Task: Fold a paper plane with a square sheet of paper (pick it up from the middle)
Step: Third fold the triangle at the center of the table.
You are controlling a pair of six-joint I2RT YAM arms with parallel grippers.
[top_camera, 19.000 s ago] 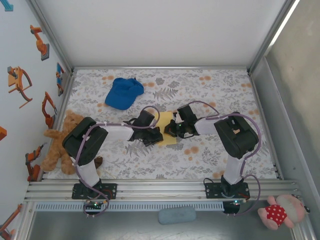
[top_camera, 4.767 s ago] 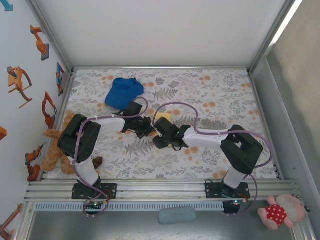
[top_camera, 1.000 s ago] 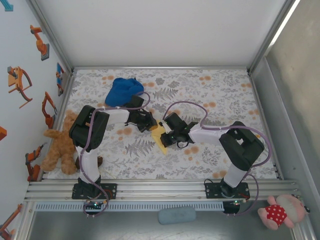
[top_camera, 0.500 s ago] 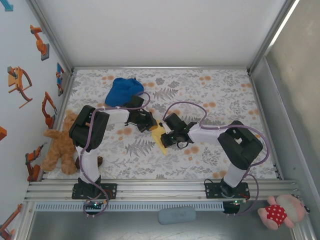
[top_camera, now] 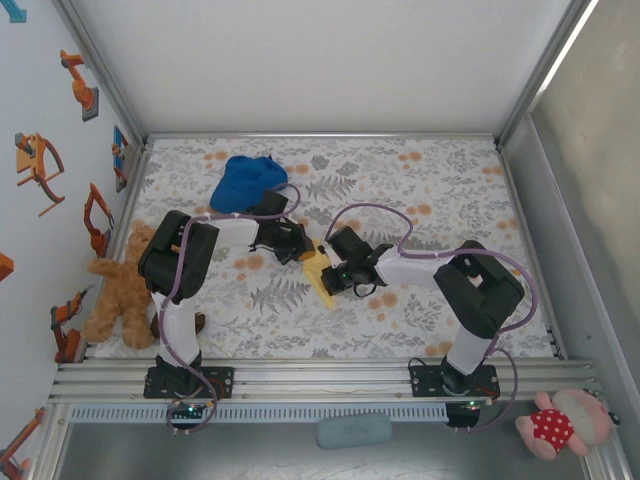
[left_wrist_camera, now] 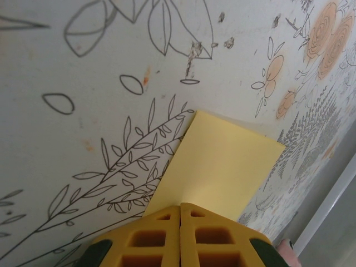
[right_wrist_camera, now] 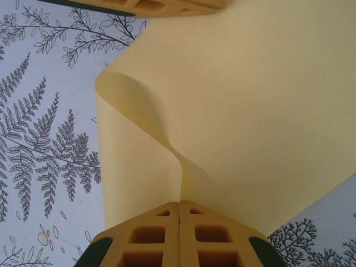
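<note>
Mid-table, just below the blue cap (top_camera: 247, 181), both pincers pinch the square sheet of paper (top_camera: 322, 278). The left gripper (left_wrist_camera: 180, 208) clamps a flat stretch and the right gripper (right_wrist_camera: 179, 204) an edge, where its wrist camera reveals the sheet buckled into a curl.

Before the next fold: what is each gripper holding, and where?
Both hold the yellow paper: the left gripper pinches one edge, the right gripper the opposite edge, with the sheet buckled between.

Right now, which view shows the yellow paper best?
Right wrist: the yellow paper is large, its curl clear above the shut right claw. Left wrist shows a flat stretch at the left claw; top external, a small sliver.
</note>
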